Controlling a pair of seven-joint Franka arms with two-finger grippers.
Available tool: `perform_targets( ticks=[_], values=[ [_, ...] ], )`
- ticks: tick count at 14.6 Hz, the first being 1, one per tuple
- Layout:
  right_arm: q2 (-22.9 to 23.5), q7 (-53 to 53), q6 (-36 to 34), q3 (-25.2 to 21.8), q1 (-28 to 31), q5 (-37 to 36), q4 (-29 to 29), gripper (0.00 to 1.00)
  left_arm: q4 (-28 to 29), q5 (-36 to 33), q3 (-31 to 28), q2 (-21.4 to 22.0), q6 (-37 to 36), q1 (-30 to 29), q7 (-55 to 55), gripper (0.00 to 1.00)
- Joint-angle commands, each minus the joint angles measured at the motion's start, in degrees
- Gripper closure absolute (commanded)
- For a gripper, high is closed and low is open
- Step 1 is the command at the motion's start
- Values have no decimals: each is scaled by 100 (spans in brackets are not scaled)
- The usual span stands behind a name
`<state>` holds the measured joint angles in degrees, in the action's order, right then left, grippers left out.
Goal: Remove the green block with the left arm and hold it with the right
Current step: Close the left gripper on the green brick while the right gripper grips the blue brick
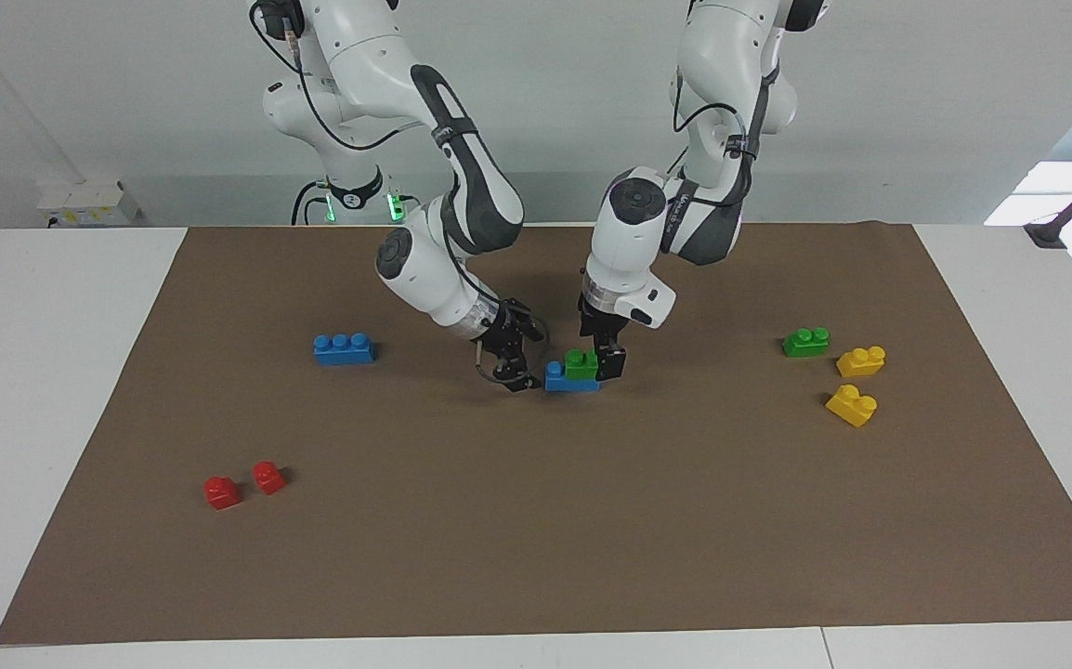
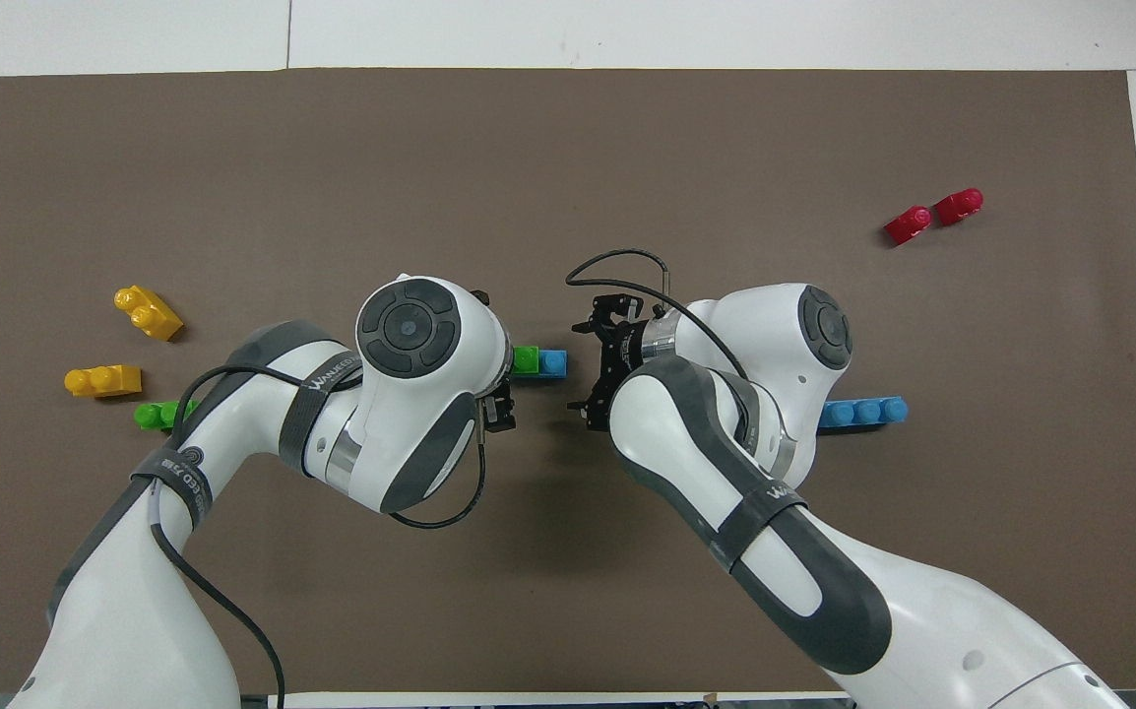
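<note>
We bring left gripper (image 1: 597,364), open, around green block (image 1: 581,363); right gripper (image 1: 519,370), open, beside blue brick (image 1: 557,376). Risk: unbraced brick lifts too.

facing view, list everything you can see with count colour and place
green block: one, bright green, stacked on a blue brick at mid-mat
blue brick: one, blue, under the green block
second blue brick: one, blue, lying toward the right arm's end
loose green brick: one, green, toward the left arm's end
yellow bricks: two, yellow, beside the loose green brick
red bricks: two, red, farthest from the robots
mat: one, brown, covering the table
left tool: one, black, open, around the green block
right tool: one, black, open, beside the blue brick
</note>
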<state>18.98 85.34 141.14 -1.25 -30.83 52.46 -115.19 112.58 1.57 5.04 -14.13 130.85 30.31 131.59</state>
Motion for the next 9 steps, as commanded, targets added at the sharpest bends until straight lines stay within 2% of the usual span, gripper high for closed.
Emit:
perform_targets(
  ticks=[1,9],
  values=[
    [168,-194,212,-7,-81,177,119,3,-88,-131,-73,-169,28,116,148,0],
    [361,-229,510,-7,-248,220,146,3,-79,-219,-73,-178,64,116,262,0]
  ],
)
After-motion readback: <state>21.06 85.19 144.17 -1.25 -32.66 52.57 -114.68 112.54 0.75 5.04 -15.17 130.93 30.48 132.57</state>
